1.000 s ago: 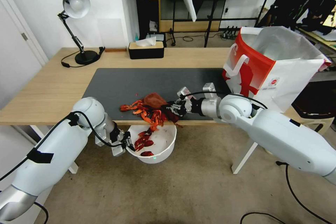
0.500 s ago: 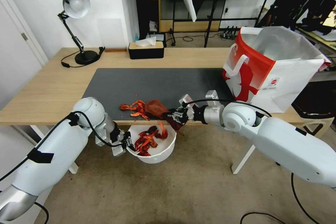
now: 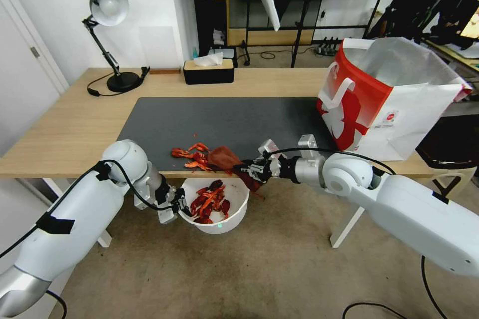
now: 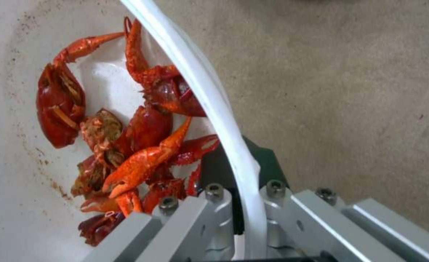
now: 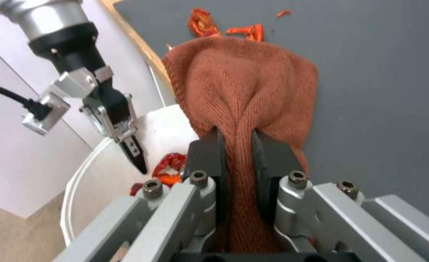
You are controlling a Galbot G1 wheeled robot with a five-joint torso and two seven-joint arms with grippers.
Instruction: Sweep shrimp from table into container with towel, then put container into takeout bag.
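A few red-orange shrimp (image 3: 192,155) lie on the dark mat near the front edge of the table (image 3: 65,124). More shrimp (image 4: 141,145) sit heaped in the white container (image 3: 227,223). My left gripper (image 3: 180,208) holds the container below the table edge, shut on its rim (image 4: 195,72). My right gripper (image 5: 236,145) is shut on the rust-brown towel (image 5: 243,83), which lies bunched at the mat's front edge just right of the shrimp on the table. The red and white takeout bag (image 3: 389,99) stands open at the table's right end.
A black tissue box (image 3: 208,71) and a desk lamp (image 3: 107,10) stand at the back of the table. The dark grey mat (image 3: 224,117) covers the middle. White table legs (image 3: 349,222) and carpet lie below the container.
My right gripper dragged the towel toward the front edge and a little right. Several shrimp dropped off the edge into the container, so fewer lie on the mat. The left arm barely moved.
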